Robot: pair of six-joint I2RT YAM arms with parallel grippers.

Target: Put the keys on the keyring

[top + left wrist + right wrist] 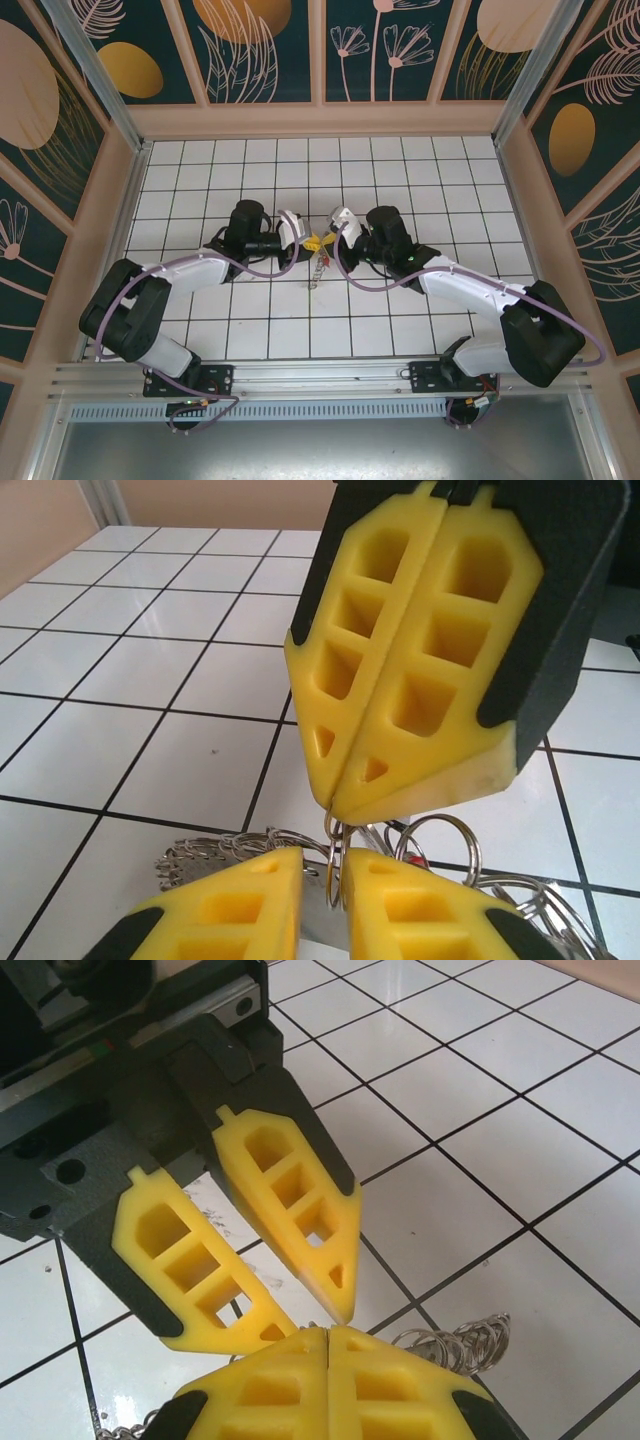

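Much of the metal is hard to make out: in the left wrist view the left gripper's own fingers hide the middle of the keyring, and its far side runs out at the lower right edge. Of the keys, only a scrap of red shows, behind the loops, too small to count. In the right wrist view the right gripper's fingers cover whatever lies directly below their tips, and part of the fringed metal is cut off at the lower left

The keyring lies below the right gripper and just beyond the left gripper's fingertips, spreading to both sides of them in the left wrist view. Small metal rings hang from the right gripper's tips and pass down in front of the gap between the left gripper's fingers; whether they touch those fingers I cannot tell. The red scrap sits near the tips, to the right of them in that view

The left gripper has its fingers slightly apart, with nothing clearly clamped. The right gripper is closed, its tips clamped on the small metal rings. From above, the two arms face each other over the tiled table, their yellow fingertips nearly meeting, the right gripper slanting down towards the left one
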